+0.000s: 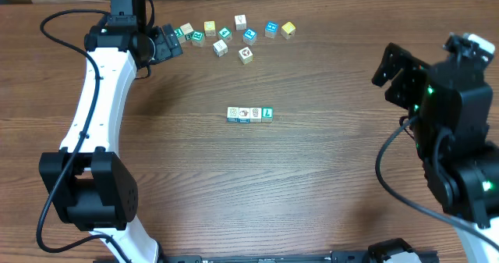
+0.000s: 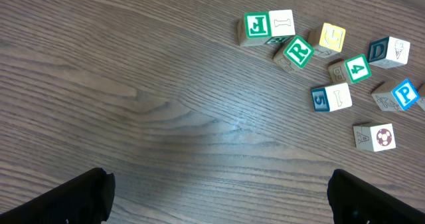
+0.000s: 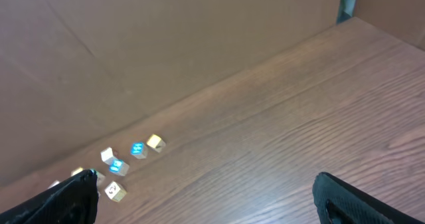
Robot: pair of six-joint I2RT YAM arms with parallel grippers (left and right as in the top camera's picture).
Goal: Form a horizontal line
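A horizontal line (image 1: 249,115) of four tiny cubes lies at the table's middle: three white-faced with small pictures and a teal-green one with a white L (image 1: 267,114) at its right end. My left gripper (image 1: 166,42) is open and empty at the far left, beside the loose cubes. In the left wrist view its fingers (image 2: 216,197) are wide apart over bare wood. My right gripper (image 1: 398,74) is open and empty, raised at the right side, far from the line. The line is out of both wrist views.
Several loose cubes (image 1: 234,33) lie scattered along the far edge, some yellow (image 1: 288,29); they show in the left wrist view (image 2: 325,64) and small in the right wrist view (image 3: 126,161). A brown board (image 3: 166,44) stands behind the table.
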